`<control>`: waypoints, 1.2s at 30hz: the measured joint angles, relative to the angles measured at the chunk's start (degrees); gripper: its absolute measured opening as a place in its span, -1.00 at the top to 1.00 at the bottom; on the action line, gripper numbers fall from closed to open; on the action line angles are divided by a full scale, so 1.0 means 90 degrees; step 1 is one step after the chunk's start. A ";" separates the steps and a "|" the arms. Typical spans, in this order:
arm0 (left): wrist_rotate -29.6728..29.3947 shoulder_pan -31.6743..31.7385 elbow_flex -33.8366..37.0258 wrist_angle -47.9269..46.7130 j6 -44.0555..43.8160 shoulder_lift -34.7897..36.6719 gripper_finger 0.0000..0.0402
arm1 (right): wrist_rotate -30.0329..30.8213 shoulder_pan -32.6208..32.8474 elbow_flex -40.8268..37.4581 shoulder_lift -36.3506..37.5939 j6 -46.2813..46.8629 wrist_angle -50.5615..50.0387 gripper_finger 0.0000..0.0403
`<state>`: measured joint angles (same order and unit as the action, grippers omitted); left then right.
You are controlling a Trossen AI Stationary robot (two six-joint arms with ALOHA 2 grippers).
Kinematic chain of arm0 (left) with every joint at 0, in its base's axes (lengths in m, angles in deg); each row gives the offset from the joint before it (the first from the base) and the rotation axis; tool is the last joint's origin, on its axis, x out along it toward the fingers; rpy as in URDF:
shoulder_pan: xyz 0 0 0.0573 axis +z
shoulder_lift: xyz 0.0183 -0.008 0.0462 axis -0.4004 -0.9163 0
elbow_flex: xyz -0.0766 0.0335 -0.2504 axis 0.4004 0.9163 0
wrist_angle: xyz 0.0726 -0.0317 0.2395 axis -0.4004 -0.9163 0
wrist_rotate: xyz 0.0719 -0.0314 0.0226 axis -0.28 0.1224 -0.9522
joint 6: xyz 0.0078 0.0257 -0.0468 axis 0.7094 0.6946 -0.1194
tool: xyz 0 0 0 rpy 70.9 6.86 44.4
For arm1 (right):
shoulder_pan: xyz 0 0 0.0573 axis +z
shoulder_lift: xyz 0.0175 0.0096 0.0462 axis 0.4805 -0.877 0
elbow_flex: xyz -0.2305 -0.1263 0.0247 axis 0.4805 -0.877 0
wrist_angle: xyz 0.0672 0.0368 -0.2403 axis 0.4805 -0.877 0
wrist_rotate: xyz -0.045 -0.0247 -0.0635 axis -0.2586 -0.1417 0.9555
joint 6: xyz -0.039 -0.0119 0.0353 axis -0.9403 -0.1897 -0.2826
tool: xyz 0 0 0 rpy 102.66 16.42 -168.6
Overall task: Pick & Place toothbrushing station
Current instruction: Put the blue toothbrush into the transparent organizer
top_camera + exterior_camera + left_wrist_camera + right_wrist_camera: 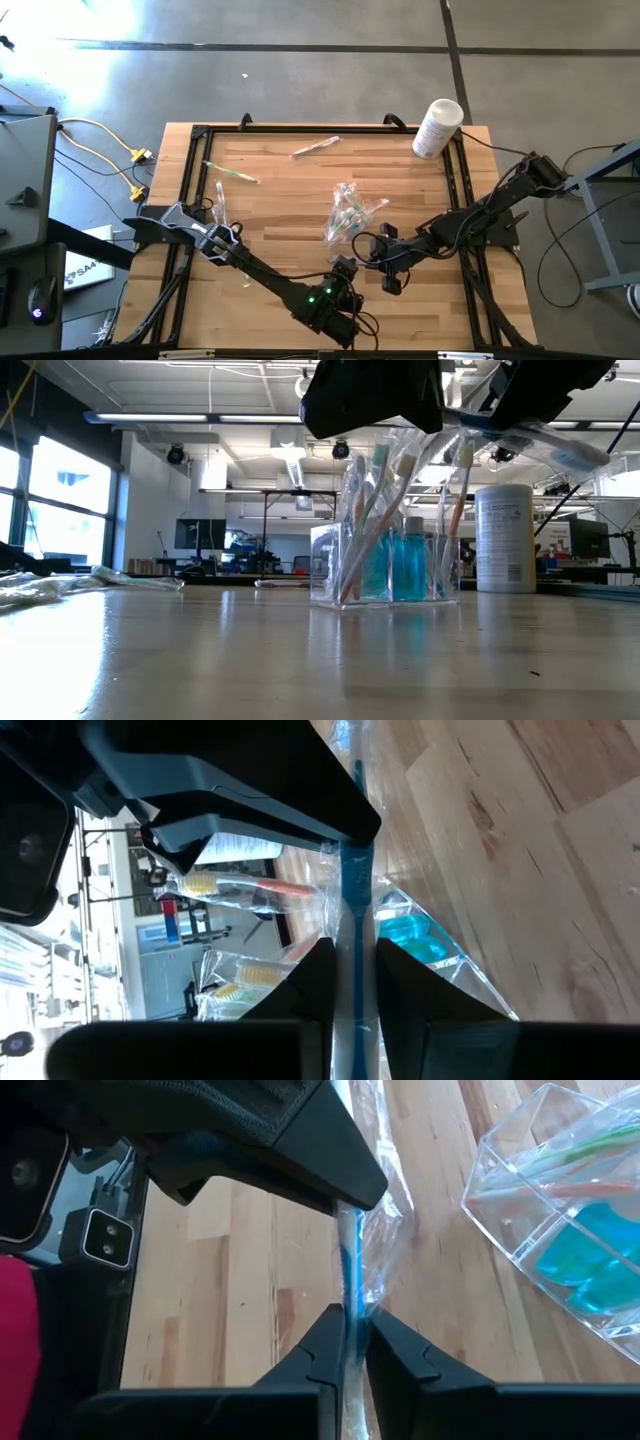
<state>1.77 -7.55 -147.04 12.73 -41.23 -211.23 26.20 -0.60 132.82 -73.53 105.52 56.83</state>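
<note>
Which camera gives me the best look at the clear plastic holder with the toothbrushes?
The low view: the clear plastic holder stands side-on, brushes and teal tubes visible inside. The high view shows it from above, small; the right wrist view catches one corner; the left wrist view only fragments.

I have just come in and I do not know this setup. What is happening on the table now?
Both grippers hold one wrapped blue toothbrush between them, well above the table. The right gripper is shut on it, and the left gripper pinches it too. Beside them stands a clear holder with several toothbrushes and teal tubes inside. More wrapped toothbrushes lie loose on the wooden table, and a white canister stands at a far corner.
</note>
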 joint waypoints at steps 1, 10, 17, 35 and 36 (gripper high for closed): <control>0.0001 0.0000 0.0000 0.0002 -0.0001 0.0000 0.79 | -0.0019 0.0000 0.0000 0.0000 0.0000 0.0000 0.90; 0.0001 -0.0002 0.0000 0.0013 -0.0002 0.0000 0.79 | -0.0052 0.0000 0.0000 0.0000 0.0000 0.0002 0.89; -0.0004 -0.0010 0.0000 0.0018 -0.0002 0.0000 0.79 | -0.0067 0.0000 0.0000 0.0000 -0.0005 0.0007 0.86; -0.0028 -0.0087 0.0000 0.0010 -0.0024 0.0000 0.79 | -0.0089 0.0002 0.0000 0.0005 -0.0171 -0.0025 0.60; -0.0028 -0.0087 0.0000 0.0010 -0.0024 0.0000 0.79 | -0.0088 0.0002 0.0000 0.0005 -0.0172 -0.0029 0.54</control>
<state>1.51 -8.34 -147.04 12.82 -41.45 -211.23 25.41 -0.58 132.82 -73.48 103.97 56.57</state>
